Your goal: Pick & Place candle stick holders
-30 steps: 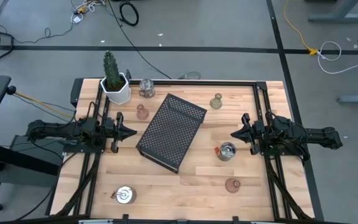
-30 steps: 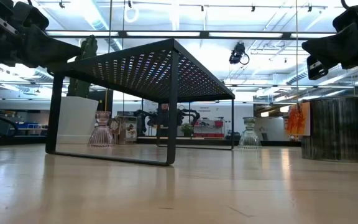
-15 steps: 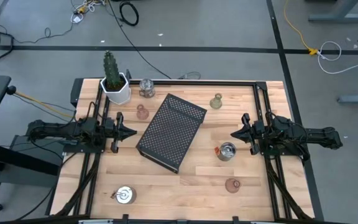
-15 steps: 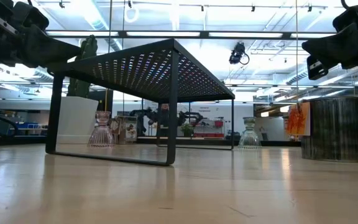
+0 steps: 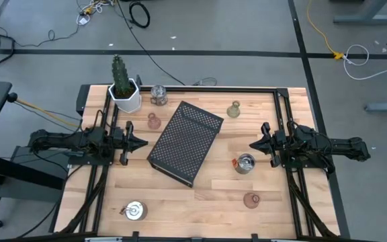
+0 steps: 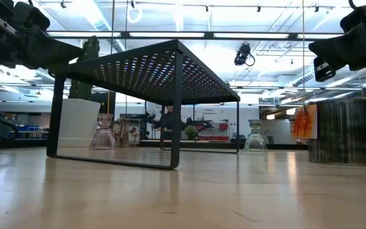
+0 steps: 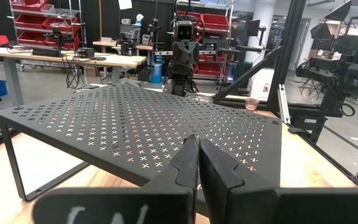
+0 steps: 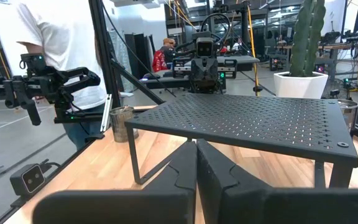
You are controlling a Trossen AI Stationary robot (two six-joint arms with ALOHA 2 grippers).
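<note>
Several candle stick holders stand on their bases around the wooden table: a silver one (image 5: 158, 94) and a pinkish one (image 5: 154, 122) at the far left, an olive one (image 5: 234, 109) at the far right, a silver one (image 5: 245, 164) and a pinkish one (image 5: 251, 199) at the near right, and a silver one (image 5: 134, 211) at the near left. My left gripper (image 5: 143, 142) hovers shut and level at the left of the black perforated tray (image 5: 185, 142). My right gripper (image 5: 252, 145) hovers shut and level at the tray's right, just beyond the silver holder (image 8: 122, 123).
The black perforated tray (image 6: 151, 70) stands on its legs, slanted across the table's middle between both arms. A white hexagonal cactus pot (image 5: 125, 94) sits at the far left corner. A person in a white shirt (image 8: 61, 37) stands beyond the table's near side.
</note>
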